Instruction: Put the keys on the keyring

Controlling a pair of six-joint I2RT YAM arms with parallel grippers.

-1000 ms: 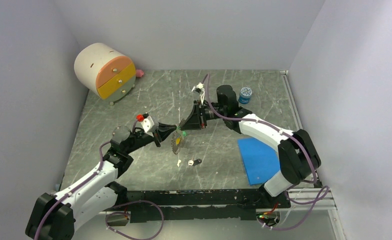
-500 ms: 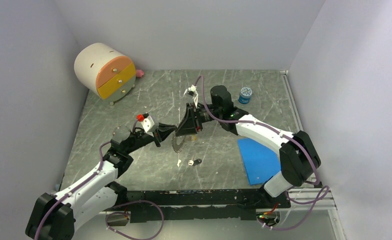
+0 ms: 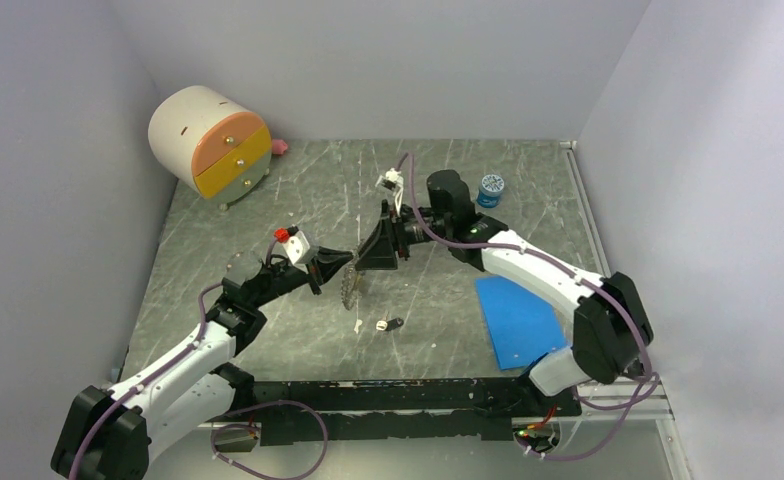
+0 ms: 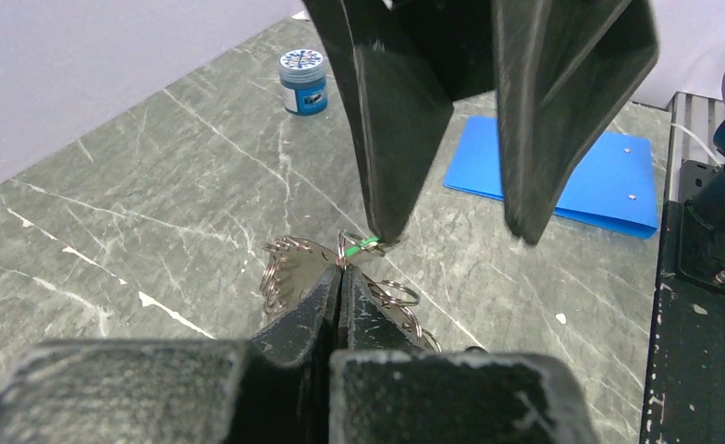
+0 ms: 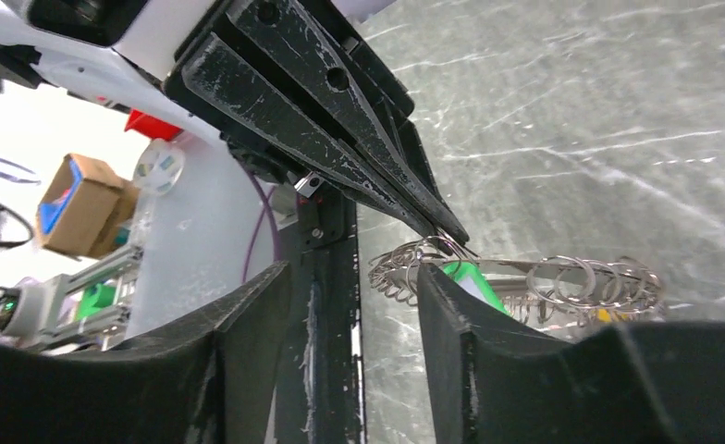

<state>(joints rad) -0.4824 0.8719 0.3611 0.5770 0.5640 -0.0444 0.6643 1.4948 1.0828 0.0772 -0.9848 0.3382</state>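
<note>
Keyring (image 4: 289,266) hangs above the middle of the table (image 3: 438,300), pinched in the tightly closed left gripper (image 4: 340,277). Right gripper (image 4: 456,231) has its fingers parted and holds nothing, one fingertip right at the green key (image 4: 368,243) by the ring.

Robot lab test cell. Plain walls (image 3: 368,60) box in a marble-look tabletop (image 3: 298,195); left arm (image 3: 183,365) and right arm (image 3: 528,265) bolted to a black rail (image 3: 418,395) at 6 o'clock, aluminium extrusion (image 3: 623,386) at 5, purple cabling (image 3: 204,300).
</note>
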